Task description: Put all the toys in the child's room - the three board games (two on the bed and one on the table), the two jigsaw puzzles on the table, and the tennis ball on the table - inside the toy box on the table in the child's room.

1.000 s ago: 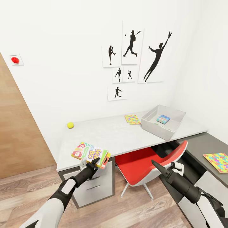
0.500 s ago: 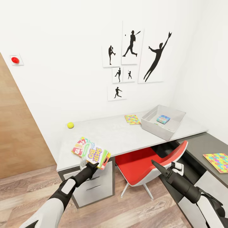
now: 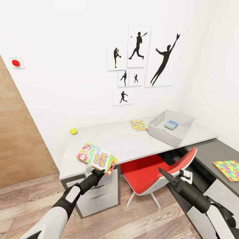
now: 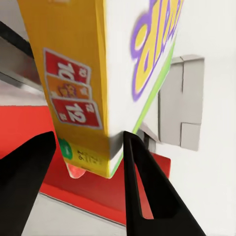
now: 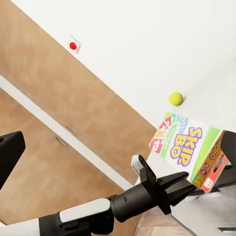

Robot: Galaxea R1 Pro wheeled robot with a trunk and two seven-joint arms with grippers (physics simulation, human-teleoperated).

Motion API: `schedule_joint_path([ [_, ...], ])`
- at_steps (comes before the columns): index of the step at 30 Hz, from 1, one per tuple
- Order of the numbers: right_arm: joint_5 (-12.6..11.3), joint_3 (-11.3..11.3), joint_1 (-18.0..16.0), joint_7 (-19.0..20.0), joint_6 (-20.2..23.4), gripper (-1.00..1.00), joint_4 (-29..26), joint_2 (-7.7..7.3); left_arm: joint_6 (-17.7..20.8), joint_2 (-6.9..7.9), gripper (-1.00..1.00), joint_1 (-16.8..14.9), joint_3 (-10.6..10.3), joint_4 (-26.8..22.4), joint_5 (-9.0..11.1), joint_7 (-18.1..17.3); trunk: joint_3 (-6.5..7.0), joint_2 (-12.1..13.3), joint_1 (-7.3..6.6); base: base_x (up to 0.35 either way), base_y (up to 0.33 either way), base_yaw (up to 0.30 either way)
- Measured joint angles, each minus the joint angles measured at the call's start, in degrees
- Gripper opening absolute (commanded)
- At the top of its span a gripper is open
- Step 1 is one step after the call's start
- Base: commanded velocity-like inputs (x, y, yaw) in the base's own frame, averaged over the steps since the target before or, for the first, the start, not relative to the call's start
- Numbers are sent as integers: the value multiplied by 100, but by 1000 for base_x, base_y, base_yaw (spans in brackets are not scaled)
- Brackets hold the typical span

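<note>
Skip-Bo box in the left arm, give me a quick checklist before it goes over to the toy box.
1. Left gripper fingers clamped on the Skip-Bo box: ok.
2. Grip placement: not ok, held at one end only, box tilted.
3. Toy box open-topped, room inside beside one small box: ok.
4. Desk between box and bin free of obstacles: ok.
5. Tennis ball off the path: ok.
6. Right gripper out of the way: ok; open.
</note>
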Motion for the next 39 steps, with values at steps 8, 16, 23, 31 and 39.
schedule_joint_path([
  [8,0,-3,0,0,0,100,0,0,44,10,-100,7,-340,-208,9,-7,0,0,0,0,0,0],
  [16,0,-2,0,0,0,100,0,0,50,4,-100,8,-356,-227,16,-21,0,0,0,0,0,0],
  [23,0,-1,0,0,0,100,0,0,221,3,-100,7,-361,-244,11,-380,0,0,0,0,0,0],
  [31,0,1,0,0,0,100,0,0,553,3,-100,8,-371,-486,16,-496,0,0,0,0,0,0],
  [39,0,1,0,0,0,100,0,0,1063,56,-100,8,-720,-726,31,-503,0,0,0,0,0,0],
])
